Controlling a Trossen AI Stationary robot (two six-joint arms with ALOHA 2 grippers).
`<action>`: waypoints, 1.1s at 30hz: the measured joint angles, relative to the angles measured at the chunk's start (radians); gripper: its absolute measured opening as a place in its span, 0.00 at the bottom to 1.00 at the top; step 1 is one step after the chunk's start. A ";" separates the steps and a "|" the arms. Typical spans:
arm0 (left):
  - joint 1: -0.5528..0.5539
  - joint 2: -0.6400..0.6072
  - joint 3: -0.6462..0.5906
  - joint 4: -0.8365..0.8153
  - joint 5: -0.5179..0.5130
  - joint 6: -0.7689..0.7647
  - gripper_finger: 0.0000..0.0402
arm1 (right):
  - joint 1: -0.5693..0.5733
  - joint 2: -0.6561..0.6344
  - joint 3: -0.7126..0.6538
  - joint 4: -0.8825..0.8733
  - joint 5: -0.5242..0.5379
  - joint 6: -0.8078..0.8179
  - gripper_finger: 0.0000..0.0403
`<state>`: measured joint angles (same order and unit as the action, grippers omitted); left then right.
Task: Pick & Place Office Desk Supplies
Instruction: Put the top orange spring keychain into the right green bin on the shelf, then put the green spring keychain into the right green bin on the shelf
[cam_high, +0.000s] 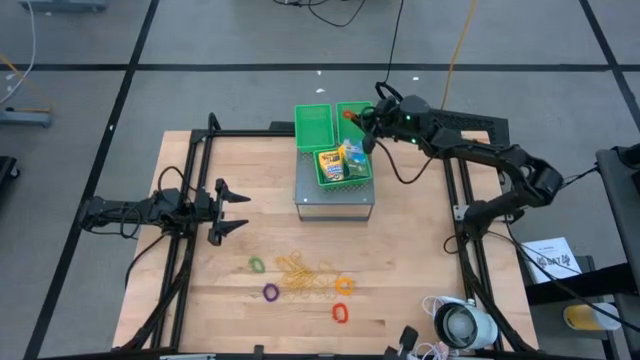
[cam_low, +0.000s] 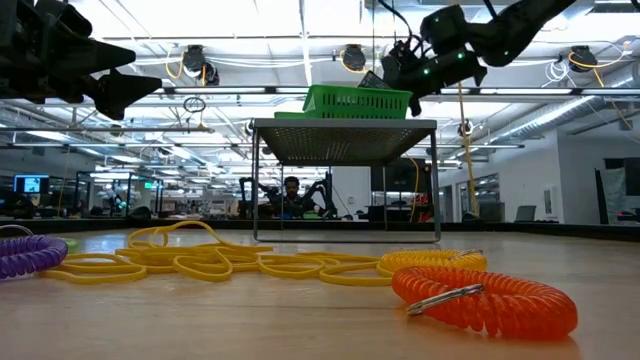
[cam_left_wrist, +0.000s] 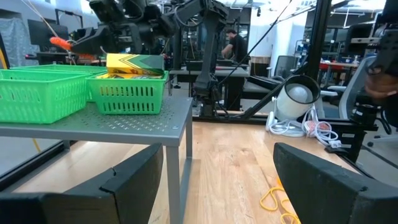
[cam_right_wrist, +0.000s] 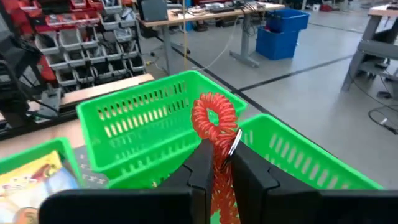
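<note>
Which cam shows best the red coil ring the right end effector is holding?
Right wrist view: the red coil ring fills the centre, pinched in the right end effector above the green bins. High view shows a red speck; left wrist a distant blur; low view hides it.

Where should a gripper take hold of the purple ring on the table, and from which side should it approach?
Grip the purple ring across one side of its coil, coming straight down from above. It lies flat on the table, apart from the rubber bands, so one finger could enter the hole and the other stay outside. The open left gripper is probably the nearer one.
</note>
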<state>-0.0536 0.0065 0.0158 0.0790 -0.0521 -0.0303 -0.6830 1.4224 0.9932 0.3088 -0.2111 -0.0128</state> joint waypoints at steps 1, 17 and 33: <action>0.000 0.000 0.000 0.000 0.000 0.000 0.77 | 0.000 0.001 0.000 0.001 0.000 -0.003 0.08; 0.000 0.000 0.000 0.000 0.000 0.000 0.77 | 0.001 0.001 0.001 0.008 0.057 0.012 0.39; 0.000 0.000 0.000 0.000 0.000 0.000 0.77 | 0.037 -0.294 0.001 -0.309 0.053 -0.096 0.42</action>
<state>-0.0536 0.0064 0.0158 0.0788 -0.0521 -0.0303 -0.6458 1.1285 0.9939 0.0000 -0.1577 -0.1091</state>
